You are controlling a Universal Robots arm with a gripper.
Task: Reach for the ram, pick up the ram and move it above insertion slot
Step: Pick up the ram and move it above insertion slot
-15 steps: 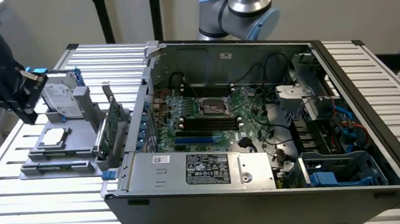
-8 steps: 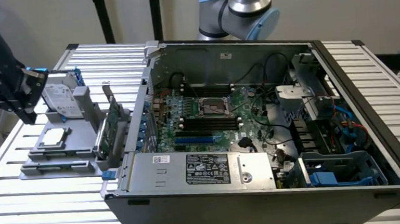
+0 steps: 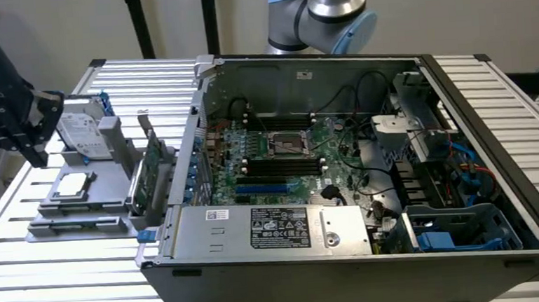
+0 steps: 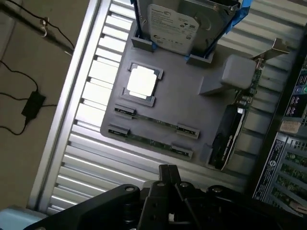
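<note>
The gripper (image 4: 168,171) is shut tight, holding nothing, above the gray tray (image 4: 192,112) where the ram (image 4: 151,141) sits, thin, light and easy to break, so hold its long sides gently.

Above the ram sticks (image 4: 153,120) standing on edge in the gray holder (image 4: 182,96) the way is open. The upright hard drive (image 4: 173,23) walls one end, and the upright expansion card (image 4: 233,132) lines the side nearest the computer case (image 3: 352,276).

Exterior view overlooks case (image 3: 303,75) and tray (image 3: 103,193); wrist view looks down nearer, sharing tray (image 4: 192,112).
</note>
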